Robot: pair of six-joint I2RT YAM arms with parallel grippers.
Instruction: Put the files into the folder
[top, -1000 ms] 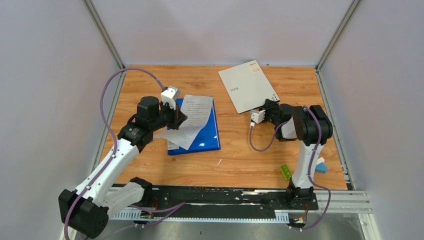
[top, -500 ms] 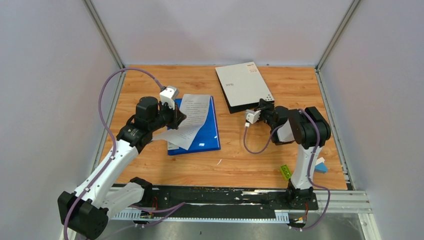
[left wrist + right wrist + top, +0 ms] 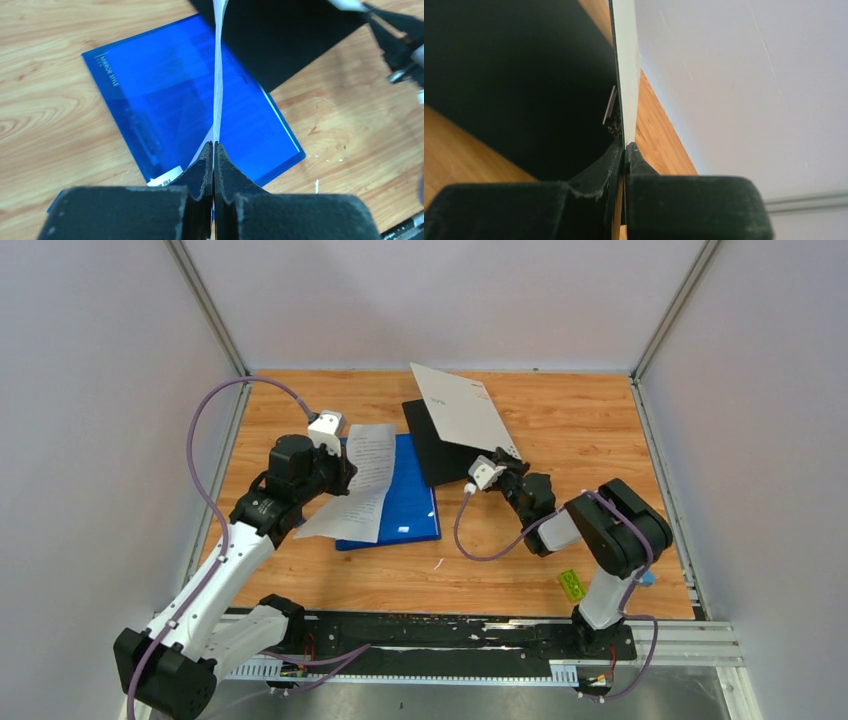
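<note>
Mid-task: nothing loaded yet.
Left tool (image 3: 214,146) clamps white printed paper sheets (image 3: 362,485) aloft over a blue plastic folder (image 3: 412,508); right tool (image 3: 624,146) pinches the stiff pale grey folder cover (image 3: 458,408), lifted off its black base (image 3: 428,448). Insertion remains.

White lettering "MIRROR STYLE" stood along one corner of the blue plastic sleeve (image 3: 150,100), dense black print on the files (image 3: 367,455) was too small to read, small marks on the pale grey folder cover (image 3: 460,410) were illegible
</note>
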